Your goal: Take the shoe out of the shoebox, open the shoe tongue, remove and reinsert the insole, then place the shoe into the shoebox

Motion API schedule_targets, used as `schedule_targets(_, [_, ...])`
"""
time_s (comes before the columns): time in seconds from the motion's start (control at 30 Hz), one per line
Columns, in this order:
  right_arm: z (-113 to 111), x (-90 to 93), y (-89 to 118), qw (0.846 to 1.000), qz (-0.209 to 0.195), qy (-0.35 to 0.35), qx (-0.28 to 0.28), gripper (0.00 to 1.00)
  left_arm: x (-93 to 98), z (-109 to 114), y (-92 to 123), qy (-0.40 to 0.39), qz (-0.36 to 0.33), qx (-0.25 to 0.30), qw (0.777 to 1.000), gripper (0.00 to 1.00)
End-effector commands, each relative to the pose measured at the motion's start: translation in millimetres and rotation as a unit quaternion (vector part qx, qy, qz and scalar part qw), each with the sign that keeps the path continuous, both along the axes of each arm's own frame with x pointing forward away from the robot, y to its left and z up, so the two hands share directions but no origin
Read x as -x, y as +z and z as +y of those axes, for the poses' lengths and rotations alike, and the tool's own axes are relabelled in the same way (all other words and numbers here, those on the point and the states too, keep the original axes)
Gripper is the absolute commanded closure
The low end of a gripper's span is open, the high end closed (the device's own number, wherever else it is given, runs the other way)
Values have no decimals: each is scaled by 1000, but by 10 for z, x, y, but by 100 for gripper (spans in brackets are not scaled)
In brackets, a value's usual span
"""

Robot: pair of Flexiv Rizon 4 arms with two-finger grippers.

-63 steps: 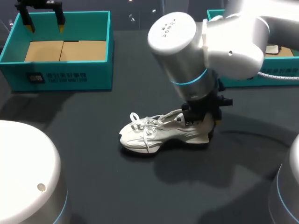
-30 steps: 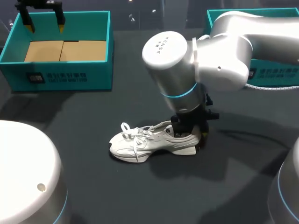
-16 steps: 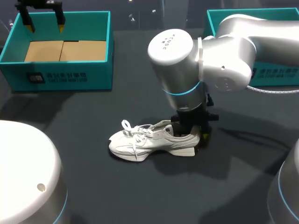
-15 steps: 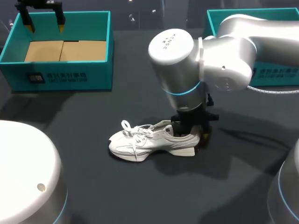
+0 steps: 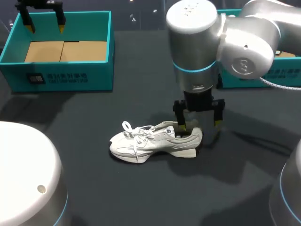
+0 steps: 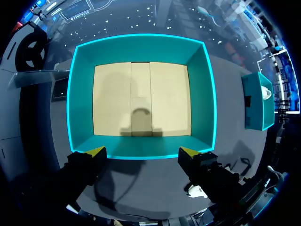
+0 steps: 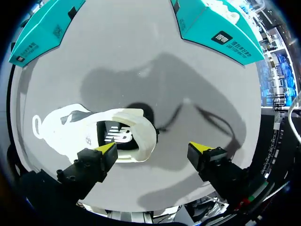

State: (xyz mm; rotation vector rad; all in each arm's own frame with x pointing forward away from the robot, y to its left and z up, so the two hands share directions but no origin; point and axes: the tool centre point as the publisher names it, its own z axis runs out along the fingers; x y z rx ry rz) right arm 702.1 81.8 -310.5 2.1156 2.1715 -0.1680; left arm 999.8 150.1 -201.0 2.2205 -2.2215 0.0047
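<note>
A white lace-up shoe (image 5: 153, 140) lies on its sole on the dark table, toe toward my left arm. My right gripper (image 5: 198, 124) hangs open just above its heel, one finger over the heel and the other clear beside it. The right wrist view shows the shoe (image 7: 89, 127) with its dark insole (image 7: 116, 136) visible through the opening, and the heel under the open right gripper (image 7: 154, 149). An open teal shoebox (image 5: 56, 77) with a cardboard floor stands at the far left. My left gripper (image 5: 45, 27) hangs open over this shoebox (image 6: 141, 148); in its own view the left gripper (image 6: 142, 153) holds nothing.
A second teal box (image 5: 287, 71) stands at the far right behind my right arm, also seen as the second box (image 7: 214, 26) in the right wrist view. The shoebox (image 7: 35, 35) shows ahead of the shoe's toe. White arm bases fill the near corners.
My right gripper let go of the shoe's heel, opened wide and shifted a little. The shoe stays where it was set down. The left arm has not moved.
</note>
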Motion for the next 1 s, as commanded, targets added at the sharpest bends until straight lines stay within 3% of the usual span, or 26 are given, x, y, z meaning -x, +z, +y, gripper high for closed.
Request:
schedule_targets(0.03, [-322,80,332,972,-2,172,-163,0,0,-1,5,0,0,0,1000,0])
schedule_targets(0.3, [-322,80,332,972,-2,172,-163,0,0,-1,5,0,0,0,1000,0])
schedule_targets(0.37, [-403,105,378,938,-35,247,-242,0,0,-1,5,0,0,0,1000,0])
schedule_targets(0.5, [-640,114,363,887,-74,327,-316,0,0,-1,5,0,0,0,1000,0])
schedule_targets(0.63, [-800,160,369,812,-143,420,-379,0,0,-1,5,0,0,0,1000,0])
schedule_targets(0.7, [-881,131,324,776,-142,443,-426,0,0,-1,5,0,0,0,1000,0])
schedule_targets(1.0, [-881,131,324,776,-142,443,-426,0,0,-1,5,0,0,0,1000,0])
